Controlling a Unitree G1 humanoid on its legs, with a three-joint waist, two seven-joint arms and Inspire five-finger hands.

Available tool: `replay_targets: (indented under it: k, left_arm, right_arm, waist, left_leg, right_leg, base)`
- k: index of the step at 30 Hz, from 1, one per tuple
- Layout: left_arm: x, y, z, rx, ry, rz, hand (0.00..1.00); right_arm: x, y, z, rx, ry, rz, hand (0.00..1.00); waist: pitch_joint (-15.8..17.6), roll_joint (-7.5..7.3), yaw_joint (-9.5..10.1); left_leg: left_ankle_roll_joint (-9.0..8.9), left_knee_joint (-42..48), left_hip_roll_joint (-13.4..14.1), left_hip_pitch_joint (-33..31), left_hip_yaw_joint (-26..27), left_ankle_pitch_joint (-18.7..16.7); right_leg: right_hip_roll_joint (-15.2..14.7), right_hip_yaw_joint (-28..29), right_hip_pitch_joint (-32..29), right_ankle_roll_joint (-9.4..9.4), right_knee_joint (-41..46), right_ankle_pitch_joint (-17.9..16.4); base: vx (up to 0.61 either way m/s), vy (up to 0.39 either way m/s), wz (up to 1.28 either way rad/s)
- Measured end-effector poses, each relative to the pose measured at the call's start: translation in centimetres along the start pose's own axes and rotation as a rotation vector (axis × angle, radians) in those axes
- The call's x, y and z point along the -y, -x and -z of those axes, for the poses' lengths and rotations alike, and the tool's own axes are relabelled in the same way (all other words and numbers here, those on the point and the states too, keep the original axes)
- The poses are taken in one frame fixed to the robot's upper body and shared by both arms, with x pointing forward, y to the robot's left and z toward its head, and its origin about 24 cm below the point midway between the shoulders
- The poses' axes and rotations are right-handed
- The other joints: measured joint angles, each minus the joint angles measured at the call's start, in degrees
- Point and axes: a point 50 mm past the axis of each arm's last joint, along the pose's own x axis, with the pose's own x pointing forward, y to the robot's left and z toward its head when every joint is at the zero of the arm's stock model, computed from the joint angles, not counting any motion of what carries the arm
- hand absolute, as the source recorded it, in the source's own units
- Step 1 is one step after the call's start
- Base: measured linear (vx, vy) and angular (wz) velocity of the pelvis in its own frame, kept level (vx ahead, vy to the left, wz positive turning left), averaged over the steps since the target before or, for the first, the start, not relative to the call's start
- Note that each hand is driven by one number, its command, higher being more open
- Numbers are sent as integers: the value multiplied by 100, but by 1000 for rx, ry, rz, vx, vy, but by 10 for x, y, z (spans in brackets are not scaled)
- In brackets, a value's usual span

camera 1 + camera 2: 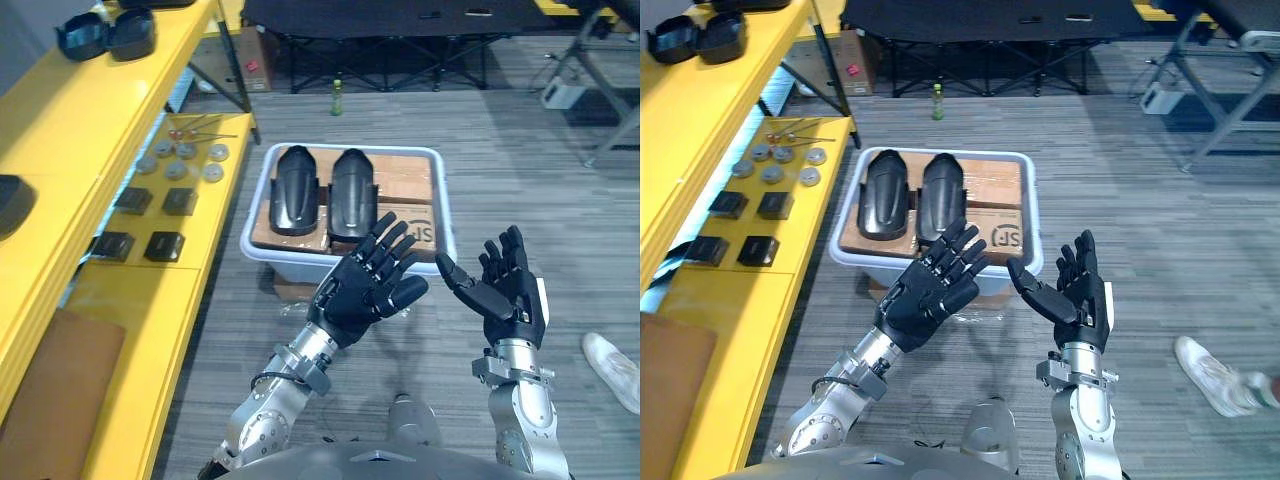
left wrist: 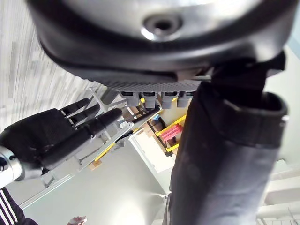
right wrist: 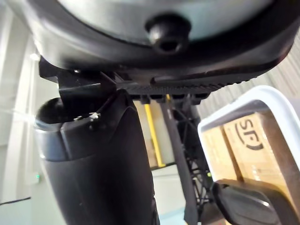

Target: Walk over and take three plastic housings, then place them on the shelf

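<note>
Two black plastic housings (image 1: 297, 189) (image 1: 352, 194) lie side by side on cardboard boxes inside a white bin (image 1: 262, 183) on the floor ahead. A housing's dark edge (image 3: 248, 204) also appears in the right wrist view. My left hand (image 1: 366, 285) is raised just in front of the bin's near rim, fingers straight and spread, holding nothing. Beside it my right hand (image 1: 506, 290) is also raised, palm facing the left hand, fingers straight and empty. On the top level of the yellow shelf (image 1: 60, 120) at the left rest two more black housings (image 1: 108, 36).
The yellow shelf's lower level (image 1: 190, 230) carries small black blocks (image 1: 165, 245) and round metal discs (image 1: 186, 160). A green bottle (image 1: 337, 97) stands on the floor beyond the bin, near a black folding table (image 1: 400, 20). A person's white shoe (image 1: 615, 368) is at the lower right.
</note>
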Motion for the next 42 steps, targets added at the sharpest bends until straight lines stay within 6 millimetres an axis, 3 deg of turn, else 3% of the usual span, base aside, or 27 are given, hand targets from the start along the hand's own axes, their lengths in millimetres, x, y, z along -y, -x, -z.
replay_targets:
  k: [3, 6, 8, 10, 11, 14, 16, 19, 25, 27, 34, 42]
  left_arm:
    - [-16, 4, -7, 45, -26, -75, 100]
    - [-28, 9, -13, 47, -64, -119, 100]
    - [-31, 9, -18, 44, -117, -127, 100]
    - [-35, 12, -22, 22, -196, -133, 100]
    - [-36, 13, -23, 15, -217, -141, 100]
    - [-47, 18, -31, 14, -279, -206, 100]
    - [-52, 20, -36, 26, -303, -254, 100]
    - [-54, 21, -37, 18, -316, -276, 100]
    - [-79, 28, -20, -89, -314, -366, 100]
    - [-90, 36, -11, -138, -304, -414, 100]
    - [-100, 44, 4, -174, -266, -435, 100]
    - [-101, 40, 20, -163, -189, -431, 100]
  right_arm:
    - [-2, -2, 2, -15, 2, 22, 100]
    - [-11, -8, 8, -44, 26, 35, 100]
    - [-15, -22, 12, -45, 78, 73, 100]
    - [-12, -53, 17, -41, 93, 179, 100]
    - [-11, -59, 15, -31, 91, 201, 100]
    - [-9, -87, -10, 79, 60, 289, 100]
    - [4, -118, -44, 191, 80, 356, 100]
    - [22, -147, -80, 276, 90, 436, 100]
    - [32, -190, -127, 298, 178, 456, 100]
    - [36, -203, -145, 297, 236, 458, 100]
    - [38, -227, -186, 256, 318, 471, 100]
    - [58, -229, -229, 191, 441, 551, 100]
  waist:
    - [-70, 82, 72]
    - [-42, 44, 224]
    - [54, -26, 307]
    - [167, -64, 509]
    - [226, -74, 570]
    - [604, -106, 634]
    - [890, -58, 676]
    - [1106, -39, 792]
    - [1263, -58, 1084]
    - [1384, -3, 1200]
    - [1749, 178, 1438]
    - [1879, 432, 1696]
  left_leg:
    - [-134, -590, -322, 100, -147, 34]
    - [-338, -723, -620, 82, -162, 60]
    - [-447, -602, -836, 57, -229, -43]
    - [-398, -81, -936, -292, -272, -343]
    - [-374, 21, -941, -356, -271, -397]
    - [-351, 326, -952, -632, -392, -472]
    - [-410, 365, -967, -845, -544, -366]
    - [-439, 379, -954, -1066, -700, -271]
    - [-441, 461, -952, -1357, -884, -212]
    - [-444, 484, -957, -1435, -971, -203]
    - [-453, 590, -1005, -1794, -1230, -141]
    - [-436, 668, -1092, -2248, -1385, -46]
  right_leg:
    - [-108, 12, -155, 164, -213, 301]
    - [-367, -26, -141, 294, -551, 711]
    - [-562, -37, -45, 388, -730, 912]
    - [-644, -162, 60, 406, -1214, 1359]
    - [-646, -239, 92, 390, -1333, 1425]
    - [-643, -420, 175, 511, -1611, 1538]
    - [-626, -507, 66, 486, -1619, 1599]
    - [-563, -607, -18, 455, -1702, 1716]
    - [-531, -715, -191, 416, -1700, 1760]
    - [-530, -800, -197, 416, -1694, 1760]
    - [-541, -1007, -353, 414, -1608, 1762]
    - [-611, -1129, -720, 412, -1477, 1764]
  base:
    - [2, 16, -3]
    - [-74, 192, -2]
    - [-117, 205, 2]
    - [-196, 213, -7]
    - [-166, 108, -13]
    - [-142, 32, 9]
    - [-144, -7, 22]
    - [-47, -20, 14]
    - [9, -1, 10]
    - [1, 0, 13]
    - [-31, 6, 16]
    - [-21, 5, 9]
